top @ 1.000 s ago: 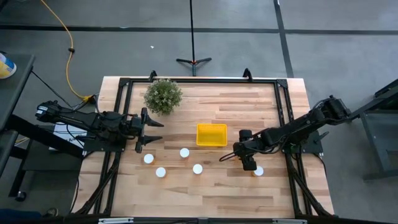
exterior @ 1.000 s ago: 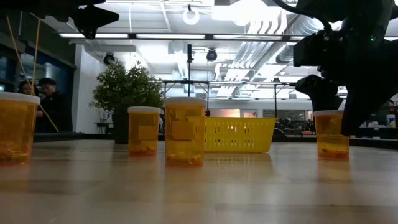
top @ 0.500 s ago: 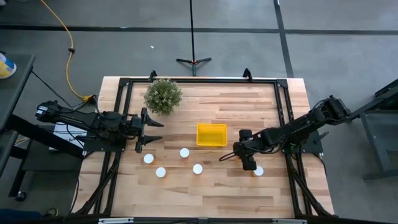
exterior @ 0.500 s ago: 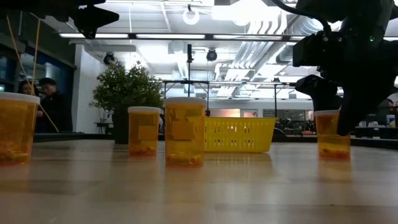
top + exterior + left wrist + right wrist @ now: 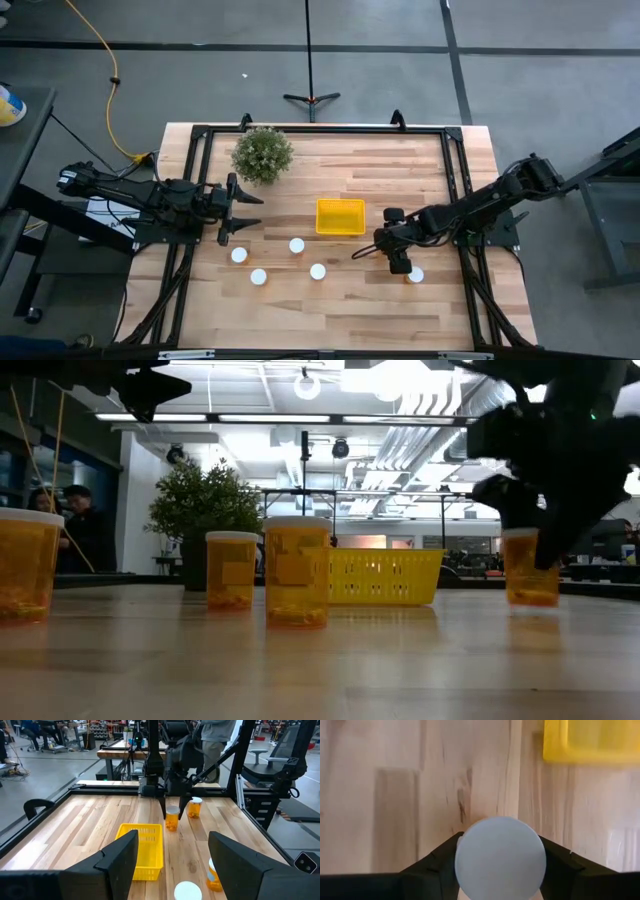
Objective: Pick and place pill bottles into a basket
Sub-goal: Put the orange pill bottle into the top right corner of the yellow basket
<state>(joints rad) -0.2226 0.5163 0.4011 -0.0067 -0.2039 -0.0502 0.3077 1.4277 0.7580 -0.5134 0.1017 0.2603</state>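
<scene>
Right gripper (image 5: 399, 262) stood over the table (image 5: 340, 310), just right of the basket (image 5: 340, 216) and toward the front edge. Its fingers were clamped on a bottle (image 5: 500, 858): the right wrist view showed the white cap filling the gap, a dark finger (image 5: 437, 865) pressed against each side. In the left wrist view the gripped bottle (image 5: 172, 819) hung between the two finger tips, its base seemingly clear of the wood, though that was hard to judge. The low view showed the same bottle (image 5: 530, 568) with its base a little above the table surface.

A second bottle (image 5: 416, 274) stood on the table just beside the right gripper, on the side away from the basket.

Four more bottles stood in a loose group in front of the basket: one (image 5: 296, 245) nearest it, one (image 5: 318, 271) right of that, one (image 5: 258, 277) further left, one (image 5: 238, 255) close to the left gripper.

Basket sat near the table centre; nothing could be seen inside it from above. Plant (image 5: 262, 154) stood behind and left of the basket.

Left gripper (image 5: 235, 210) waited at the left edge, fingers spread wide with nothing between them
</scene>
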